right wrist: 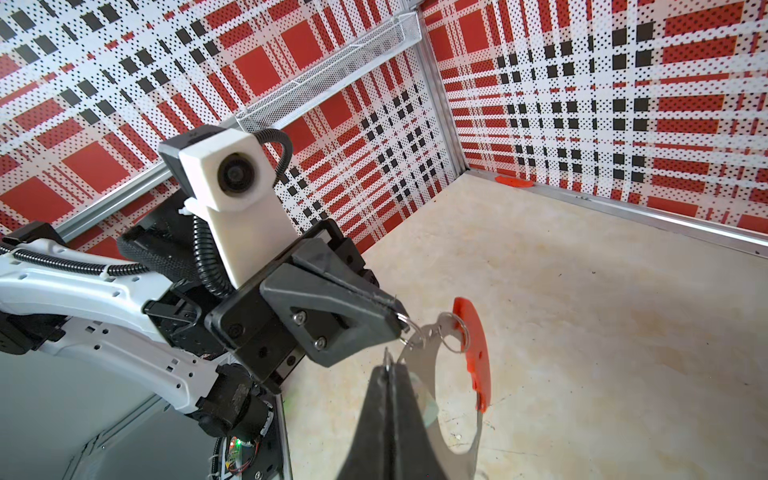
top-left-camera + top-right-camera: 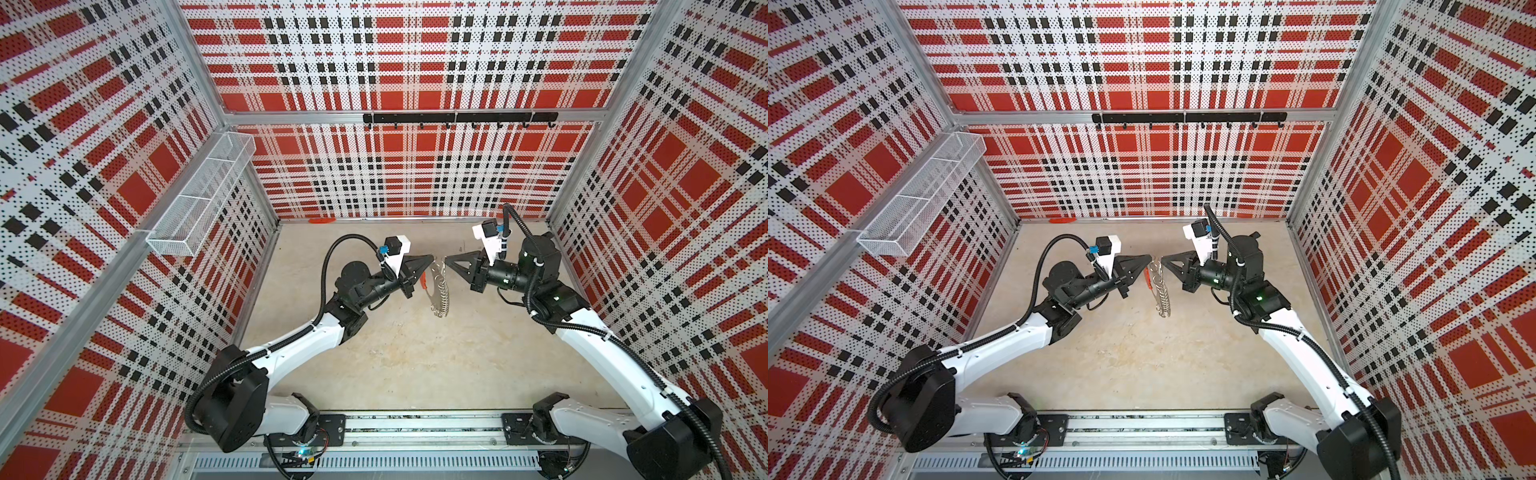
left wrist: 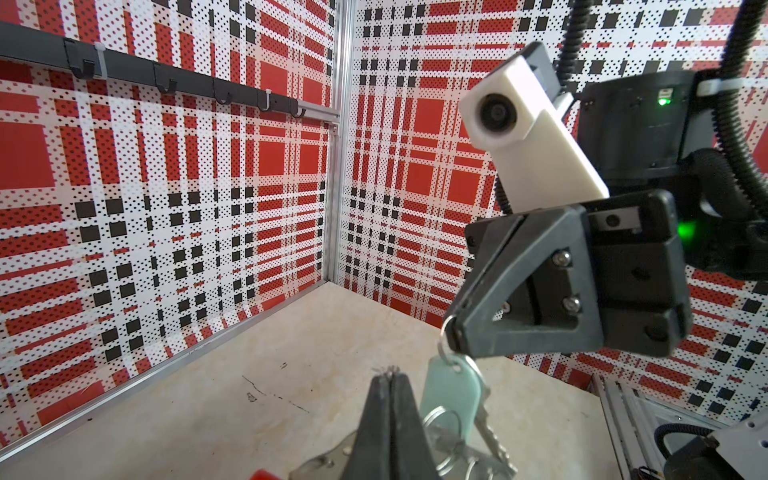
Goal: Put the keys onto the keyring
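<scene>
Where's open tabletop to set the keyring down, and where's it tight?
Widest bare table: in front of the hanging keyring, out to the base rail. A narrower strip runs along the back wall, beside the orange strip. Crowded at centre: left gripper and right gripper meet nearly tip to tip, holding keyring and keys.

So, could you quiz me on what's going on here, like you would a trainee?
1. True or false: the keyring lies flat on the table.
2. Which gripper pinches the ring carrying the teal tag? A left, B right, C neither.
3. Fill in: the keyring's curved plastic piece is ___.
Key: 1 false, it hangs from the left gripper. 2 B, the right gripper. 3 red.
</scene>
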Controlling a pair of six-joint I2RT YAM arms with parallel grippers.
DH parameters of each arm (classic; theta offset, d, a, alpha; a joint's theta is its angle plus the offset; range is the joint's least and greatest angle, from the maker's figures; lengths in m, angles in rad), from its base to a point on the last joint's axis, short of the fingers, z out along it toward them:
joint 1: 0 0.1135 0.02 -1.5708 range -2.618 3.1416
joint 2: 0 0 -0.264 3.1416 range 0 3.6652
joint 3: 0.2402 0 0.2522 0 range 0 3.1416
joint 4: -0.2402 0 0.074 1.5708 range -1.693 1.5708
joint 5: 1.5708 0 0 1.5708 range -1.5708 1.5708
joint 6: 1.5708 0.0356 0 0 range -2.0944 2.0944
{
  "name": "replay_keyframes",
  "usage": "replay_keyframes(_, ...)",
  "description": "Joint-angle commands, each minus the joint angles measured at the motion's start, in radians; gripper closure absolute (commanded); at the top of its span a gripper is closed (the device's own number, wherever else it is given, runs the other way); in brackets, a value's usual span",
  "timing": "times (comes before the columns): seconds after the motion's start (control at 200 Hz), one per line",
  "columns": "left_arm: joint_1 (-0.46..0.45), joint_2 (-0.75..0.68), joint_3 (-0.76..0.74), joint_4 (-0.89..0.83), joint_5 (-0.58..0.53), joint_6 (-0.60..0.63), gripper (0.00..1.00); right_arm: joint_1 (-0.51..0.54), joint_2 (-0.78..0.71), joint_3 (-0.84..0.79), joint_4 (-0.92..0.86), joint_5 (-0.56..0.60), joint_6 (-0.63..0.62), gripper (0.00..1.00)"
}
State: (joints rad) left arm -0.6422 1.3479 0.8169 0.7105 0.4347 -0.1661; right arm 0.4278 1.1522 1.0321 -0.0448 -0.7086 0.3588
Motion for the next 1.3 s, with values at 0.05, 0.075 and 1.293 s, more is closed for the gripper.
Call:
replay_keyframes(0.05, -0.006, -0.006, 0.010, 0.060, 0.023, 0.016, 1.00, 0.013, 0.029, 0.043, -0.008, 0.014, -0.021, 1.00)
replay_keyframes(0.075, -0.006, -0.005, 0.011, 0.060, 0.027, 0.016, 1.00, 0.014, 0.033, 0.045, -0.006, 0.014, -0.022, 1.00)
replay_keyframes(1.293, 0.002, -0.003, 0.017, 0.118, 0.039, -0.026, 1.00, 0.019, 0.053, -0.035, 0.045, 0.107, 0.023, 1.00)
